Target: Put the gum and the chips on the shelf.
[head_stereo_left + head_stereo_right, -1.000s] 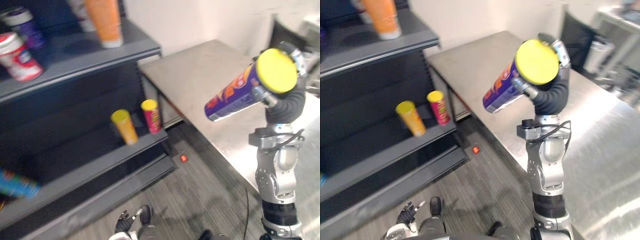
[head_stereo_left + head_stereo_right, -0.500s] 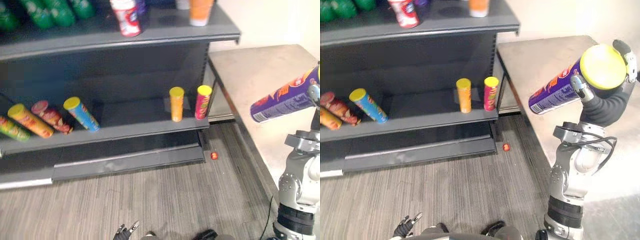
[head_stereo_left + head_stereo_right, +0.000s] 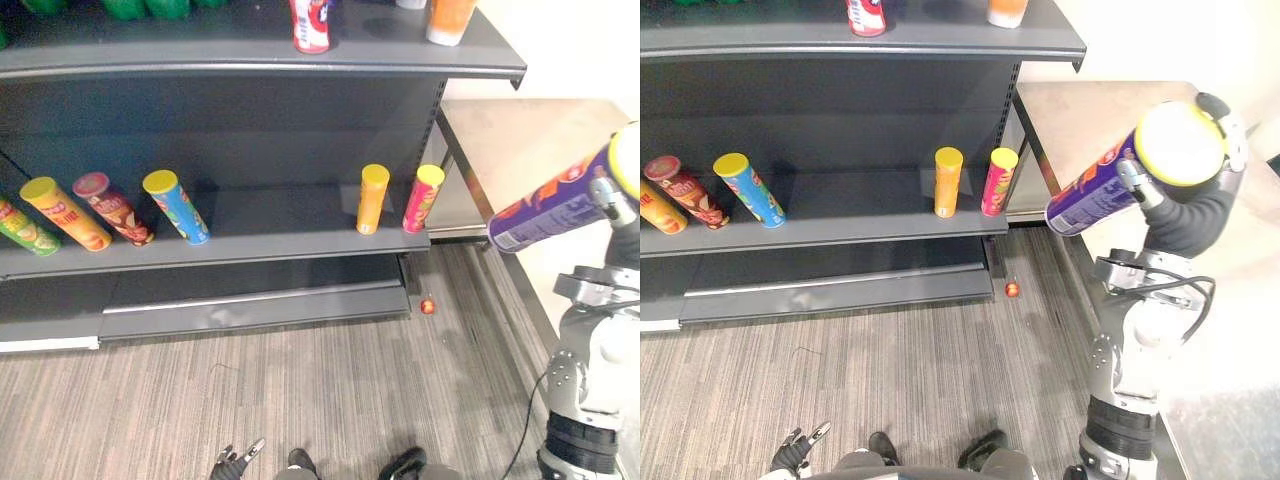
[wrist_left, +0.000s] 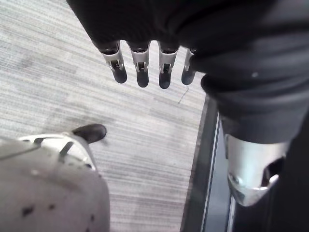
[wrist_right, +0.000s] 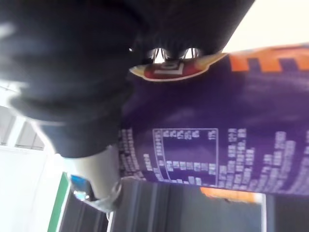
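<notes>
A purple chips can point(image 3: 1092, 192) with a yellow lid point(image 3: 1180, 143) lies tilted in my right hand point(image 3: 1135, 183), which is shut on it and raised at the right, beside the shelf's end. In the right wrist view the can point(image 5: 217, 140) sits right against the palm. The dark shelf point(image 3: 250, 255) stands ahead, with its middle board at about the can's height. My left hand point(image 4: 140, 67) hangs low over the floor with straight fingers and nothing in it; it also shows at the bottom edge point(image 3: 235, 462).
On the middle board stand an orange can point(image 3: 371, 198) and a pink can point(image 3: 422, 197); several more cans point(image 3: 177, 206) lean at its left. A red-white can point(image 3: 311, 22) is on the top board. A steel table point(image 3: 520, 140) is at the right. A small red thing point(image 3: 428, 306) lies on the floor.
The camera has swung toward the shelf, so more of its left side shows. The purple can stays held in my right hand, a little lower in the picture.
</notes>
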`<state>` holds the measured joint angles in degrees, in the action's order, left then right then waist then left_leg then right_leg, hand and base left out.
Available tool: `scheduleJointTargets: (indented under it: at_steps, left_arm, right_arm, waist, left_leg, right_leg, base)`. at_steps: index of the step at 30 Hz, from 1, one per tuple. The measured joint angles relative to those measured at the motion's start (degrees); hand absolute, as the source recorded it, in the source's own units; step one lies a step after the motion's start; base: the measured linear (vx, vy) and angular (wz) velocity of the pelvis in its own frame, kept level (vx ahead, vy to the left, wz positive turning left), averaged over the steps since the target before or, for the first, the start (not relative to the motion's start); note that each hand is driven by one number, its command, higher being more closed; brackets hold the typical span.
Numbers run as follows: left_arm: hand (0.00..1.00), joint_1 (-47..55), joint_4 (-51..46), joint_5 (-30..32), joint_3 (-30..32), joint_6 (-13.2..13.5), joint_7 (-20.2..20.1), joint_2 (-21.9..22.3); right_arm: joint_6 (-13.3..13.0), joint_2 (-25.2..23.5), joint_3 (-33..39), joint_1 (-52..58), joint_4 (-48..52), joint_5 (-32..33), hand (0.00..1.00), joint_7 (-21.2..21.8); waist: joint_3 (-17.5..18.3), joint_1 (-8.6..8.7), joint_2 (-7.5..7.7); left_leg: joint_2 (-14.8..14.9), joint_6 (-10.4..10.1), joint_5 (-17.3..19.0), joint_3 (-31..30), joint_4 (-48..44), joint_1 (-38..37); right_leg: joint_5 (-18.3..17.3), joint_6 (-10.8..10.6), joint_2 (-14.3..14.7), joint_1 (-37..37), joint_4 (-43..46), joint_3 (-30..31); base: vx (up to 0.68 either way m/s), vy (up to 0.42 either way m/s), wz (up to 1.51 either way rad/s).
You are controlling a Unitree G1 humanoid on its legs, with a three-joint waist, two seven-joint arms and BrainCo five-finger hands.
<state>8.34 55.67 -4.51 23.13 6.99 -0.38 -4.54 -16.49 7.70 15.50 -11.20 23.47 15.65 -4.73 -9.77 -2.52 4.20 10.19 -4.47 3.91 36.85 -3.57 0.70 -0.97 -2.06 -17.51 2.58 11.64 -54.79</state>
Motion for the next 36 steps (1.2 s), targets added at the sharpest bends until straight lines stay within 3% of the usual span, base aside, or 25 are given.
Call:
scheduleJointTargets:
  at_steps: [3, 5, 7, 8, 9, 10, 11, 12, 15, 17, 19, 20, 24, 27, 34, 36]
  left_arm:
    - [0.0, -0.91, -1.69, -2.01, -0.43, 0.03, -0.05, 0.07]
    - [0.0, -1.48, -1.72, -2.07, -0.61, 0.02, -0.03, 0.07]
    - [0.0, -1.47, -1.78, -2.06, -1.26, 0.03, 0.04, 0.02]
    - [0.0, -1.46, -2.05, -2.07, -2.12, 0.08, 0.13, -0.16]
    - [0.0, -1.48, -2.51, -2.05, -3.15, 0.13, 0.21, -0.5]
    - [0.0, -1.46, -2.84, -2.03, -3.45, 0.18, 0.29, -0.65]
    - [0.0, -1.63, -3.18, -1.94, -3.6, 0.46, 0.65, -1.19]
    - [0.0, -1.67, -2.93, -1.87, -2.82, 0.55, 1.46, -1.98]
    - [0.0, -2.03, -0.74, -1.9, -2.42, 0.45, 2.91, -2.49]
    - [0.0, -2.04, 0.76, -1.9, -2.48, 0.35, 2.95, -2.25]
    - [0.0, -1.96, 1.94, -2.03, -2.16, 0.25, 3.07, -1.86]
    - [0.0, -1.79, 2.23, -2.11, -1.09, 0.29, 3.17, -1.54]
    - [0.0, -2.1, 3.57, -1.97, -0.26, 0.02, 2.72, 0.78]
    - [0.0, -2.42, 3.5, -1.81, -0.3, 0.05, 2.35, 1.08]
    - [0.0, -3.29, 3.4, -0.85, -1.07, 0.03, 2.86, 1.02]
    - [0.0, -4.13, 3.34, -0.2, -2.8, 0.05, 3.21, 1.03]
  right_arm:
    - [0.35, 0.02, -4.86, 0.02, -0.17, 0.08, 1.0, 0.45]
    - [1.47, -0.82, -7.94, 0.05, -0.17, 0.04, 1.0, 1.98]
    - [1.68, -1.72, -9.81, 0.16, -0.17, 0.03, 1.0, 2.8]
    - [1.73, -2.03, -10.45, 0.33, -0.17, 0.04, 1.0, 2.82]
    - [1.69, -1.93, -11.15, 0.28, -0.19, -0.01, 1.0, 2.83]
    - [1.66, -2.06, -11.55, 0.28, -0.21, -0.04, 1.0, 2.8]
    - [1.63, -2.19, -12.94, 0.27, -0.45, -0.05, 1.0, 2.83]
    - [1.65, -2.45, -14.58, 0.26, -1.13, -0.07, 1.0, 2.91]
    - [1.66, -4.68, -16.69, 0.25, -1.69, -0.07, 1.0, 2.85]
    - [1.65, -4.73, -17.41, 0.31, -1.69, -0.07, 1.0, 2.84]
    - [1.64, -4.99, -18.4, 0.42, -1.65, -0.03, 1.0, 2.85]
    - [1.65, -5.49, -19.35, 0.37, -1.65, 0.0, 1.0, 2.82]
    - [1.61, -5.93, -20.89, 1.96, -1.47, 0.25, 1.0, 3.12]
    - [1.58, -5.84, -20.98, 4.56, -1.44, 0.85, 1.0, 4.44]
    - [1.52, -5.82, -23.56, 7.81, -1.44, 1.22, 1.0, 5.18]
    - [1.51, -5.63, -24.42, 8.04, -1.44, 1.18, 1.0, 5.1]
  waist:
    - [-1.34, -1.47, 0.2]
    - [-1.47, -2.77, 0.08]
    - [-1.89, -2.53, -0.57]
    - [-2.24, -2.03, -1.15]
    - [-2.56, -1.76, -1.85]
    - [-2.92, -1.59, -2.55]
    - [-2.96, -1.5, -2.58]
    - [-2.87, -1.36, -2.44]
    - [-2.62, -1.19, -1.94]
    - [-2.42, -1.05, -1.53]
    - [-2.37, -0.75, -1.41]
    - [-2.37, -1.04, -1.57]
    - [-2.36, -0.7, -1.55]
    - [-2.32, 0.69, -1.6]
    - [-2.31, 0.8, -2.04]
    - [-2.23, 0.86, -2.76]
  left_leg:
    - [2.93, 0.26, 2.43, -0.95, -5.93, 3.41]
    - [2.78, 0.83, 3.13, -2.01, -6.4, 4.26]
    - [1.48, 1.47, 3.1, -4.7, -5.29, 4.23]
    - [0.12, 2.45, 2.71, -7.74, -3.69, 3.74]
    - [-0.9, 3.66, 1.92, -10.64, -2.34, 2.78]
    - [-1.17, 3.97, 1.6, -12.22, -1.79, 2.91]
    - [-1.3, 4.59, 0.75, -14.8, -0.32, 3.08]
    - [-1.73, 4.64, -0.36, -17.36, 1.19, 2.98]
    - [-4.15, 4.3, -1.53, -22.71, 3.52, 1.89]
    - [-5.91, 4.24, -1.53, -24.44, 3.51, 1.14]
    - [-6.74, 3.43, -1.32, -24.98, 3.43, 0.39]
    - [-5.85, 1.79, -1.55, -24.54, 3.48, 0.28]
    - [-2.81, -0.77, -1.5, -23.62, 5.11, -0.9]
    - [-1.3, -2.41, -2.62, -25.37, 6.19, -0.51]
    - [-1.44, -2.64, -5.65, -30.42, 8.85, 2.0]
    - [-1.69, -2.71, -5.95, -31.13, 9.26, 3.75]
  right_leg:
    - [1.9, 0.86, 1.68, 0.08, -1.63, -0.28]
    - [3.06, 0.66, 1.11, 0.04, -1.09, 0.02]
    - [3.86, 0.53, -0.94, 0.13, 2.59, 2.4]
    - [4.92, 1.69, -2.64, 1.37, 7.69, 9.02]
    - [7.38, 3.6, -3.21, 5.29, 14.03, 21.14]
    - [6.76, 2.76, -2.37, 7.01, 15.67, 27.68]
    - [2.21, -1.07, 1.79, 8.52, 15.12, 38.9]
    - [0.24, -2.54, 5.19, 8.76, 13.07, 44.9]
    - [-1.41, -2.9, 8.82, 8.7, 7.88, 49.88]
    - [-1.43, -2.83, 9.17, 8.43, 5.17, 52.23]
    - [-1.01, -3.33, 8.78, 7.1, 1.62, 51.83]
    - [-0.98, -3.33, 9.66, 5.66, -0.75, 52.0]
    - [-0.98, -3.33, 12.71, 2.66, -5.68, 50.57]
    - [-1.23, -2.92, 14.09, 1.91, -6.54, 47.84]
    - [-2.26, -1.32, 14.04, 1.08, -8.02, 41.75]
    - [-2.28, -1.3, 13.42, 0.93, -8.63, 39.06]
  base:
    - [0.0, 0.002, 0.12]
    - [-0.02, 0.119, 0.28]
    - [-0.01, 0.131, 0.68]
    - [0.05, 0.139, 1.16]
    - [0.1, 0.214, 1.22]
    - [0.13, 0.178, 1.23]
    - [0.14, 0.125, 1.29]
    - [0.12, 0.053, 1.27]
    - [0.15, -0.003, 1.15]
    - [0.15, -0.058, 0.9]
    - [0.15, -0.115, 0.51]
    - [0.12, -0.142, -0.02]
    - [0.09, -0.175, -0.07]
    - [0.05, -0.136, 0.31]
    - [-0.03, -0.05, 0.47]
    - [-0.09, -0.003, 0.59]
